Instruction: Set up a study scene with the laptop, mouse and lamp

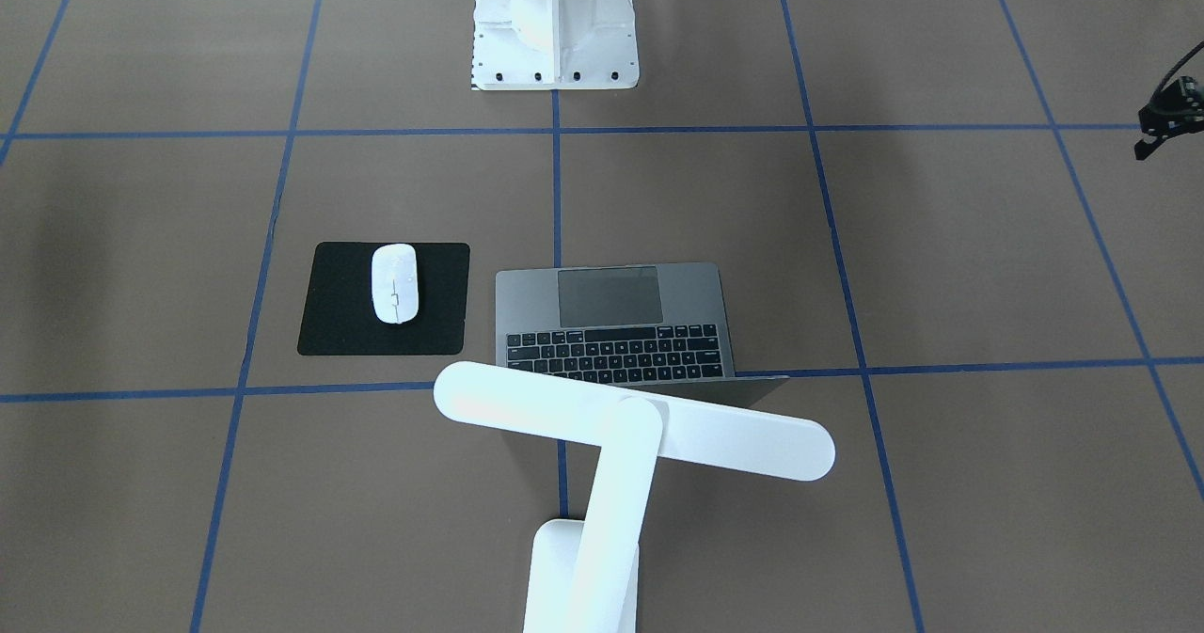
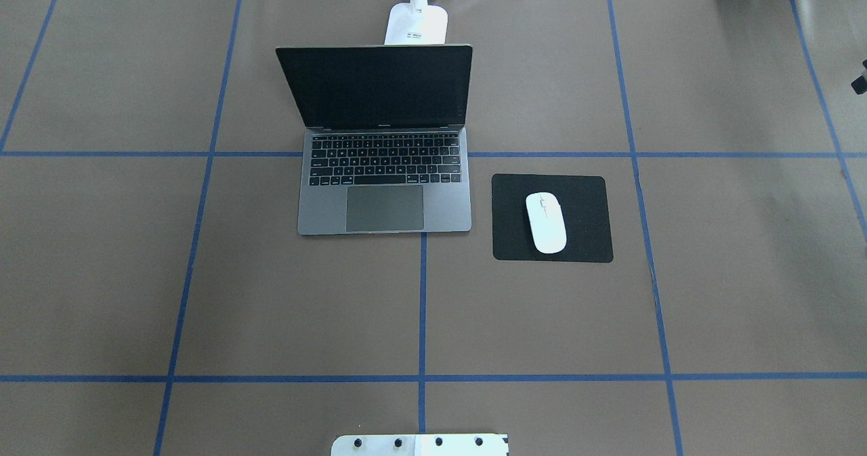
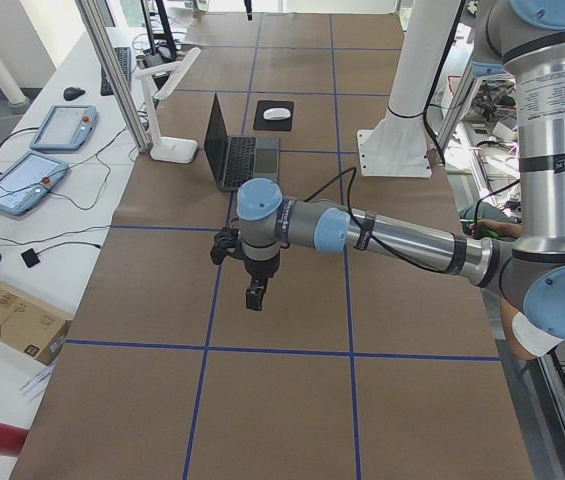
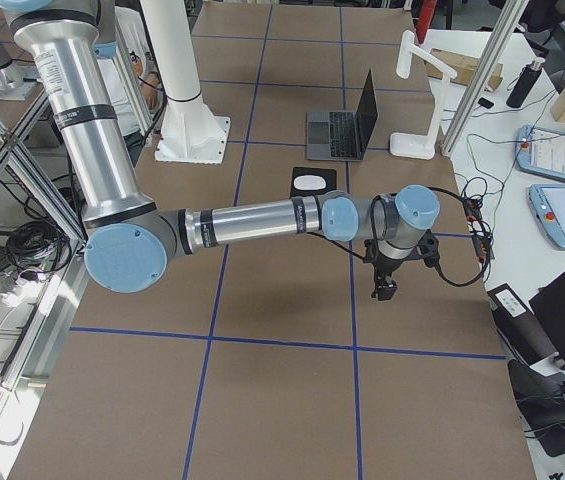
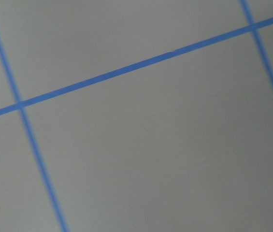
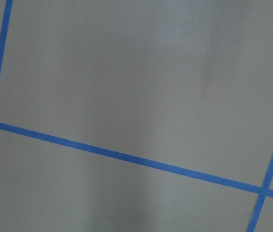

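Lamp [image 1: 628, 437] hiding laptop [image 1: 611, 323] lid, left fingers [image 3: 254, 297] and right fingers [image 4: 386, 291] unreadable, open or closed

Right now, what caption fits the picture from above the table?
Study desk ready: open laptop, lamp behind its screen, white mouse on a black mouse pad to the right.
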Available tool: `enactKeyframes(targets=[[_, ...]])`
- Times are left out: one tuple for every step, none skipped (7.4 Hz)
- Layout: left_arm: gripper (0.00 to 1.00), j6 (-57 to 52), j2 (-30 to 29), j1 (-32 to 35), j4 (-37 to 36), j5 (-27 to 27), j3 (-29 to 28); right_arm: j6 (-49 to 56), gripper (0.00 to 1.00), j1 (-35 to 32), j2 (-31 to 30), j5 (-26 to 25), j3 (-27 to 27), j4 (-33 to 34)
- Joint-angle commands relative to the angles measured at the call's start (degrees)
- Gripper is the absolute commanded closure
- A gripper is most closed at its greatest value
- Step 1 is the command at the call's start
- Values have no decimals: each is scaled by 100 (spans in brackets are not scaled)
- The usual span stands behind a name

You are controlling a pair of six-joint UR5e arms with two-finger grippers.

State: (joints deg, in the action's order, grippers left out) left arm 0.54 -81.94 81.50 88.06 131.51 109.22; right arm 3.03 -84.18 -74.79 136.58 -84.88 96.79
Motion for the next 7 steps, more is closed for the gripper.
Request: enactKeyframes(targets=[[1,-37,-68,85,-52,357,-269,-56,0,-90,-823,-456,-1077,-11],[1,-28,-68,85,-60,366,-269,-65,0,-90,-861,-414,-1092,7],[1,-28,-68,85,-60,366,-269,-65,0,-90,-923,-405,-1083,-2],[1,-28,-59,94,-60,366,-252,-74,0,-90,-923,-404,-1083,-2],[1,-28,-51,103,-60,366,-243,-74,0,-90,-923,-396,-1083,7],[1,-2,-50,103,-60,366,-234,-83,0,-90,-923,-370,-1092,7],[1,16,-16,103,-52,384,-225,-83,0,-90,-932,-378,-1092,-2]])
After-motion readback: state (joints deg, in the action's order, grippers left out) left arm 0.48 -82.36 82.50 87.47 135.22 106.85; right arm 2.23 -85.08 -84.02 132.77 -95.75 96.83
